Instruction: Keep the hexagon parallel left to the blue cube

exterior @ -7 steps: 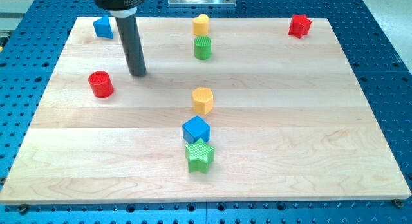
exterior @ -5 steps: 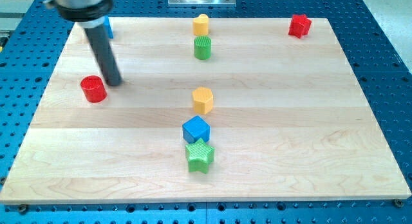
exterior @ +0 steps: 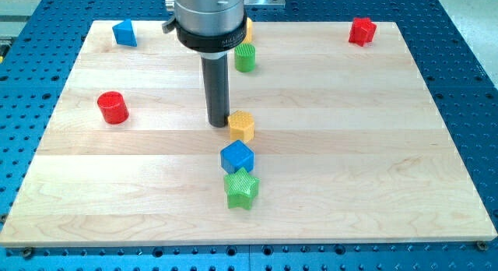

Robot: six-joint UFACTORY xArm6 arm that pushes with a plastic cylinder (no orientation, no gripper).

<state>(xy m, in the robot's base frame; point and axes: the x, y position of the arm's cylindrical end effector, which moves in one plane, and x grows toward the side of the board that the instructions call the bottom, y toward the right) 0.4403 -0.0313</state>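
Observation:
The orange hexagon (exterior: pixel 242 125) lies near the board's middle. My tip (exterior: pixel 218 123) stands right at its left side, touching or nearly touching it. The blue cube (exterior: pixel 236 157) sits just below the hexagon, a little toward the view's left. A green star (exterior: pixel 240 188) lies directly below the cube, touching it.
A red cylinder (exterior: pixel 113 107) is at the view's left. A second blue block (exterior: pixel 124 33) is at the top left corner. A green cylinder (exterior: pixel 246 58) and a partly hidden yellow block (exterior: pixel 248 29) are at top centre, behind the arm. A red block (exterior: pixel 362 30) is at top right.
My tip swung from beside the red cylinder at the left across to the hexagon's left side. The red cylinder was nudged left earlier. The hexagon has shifted slightly down.

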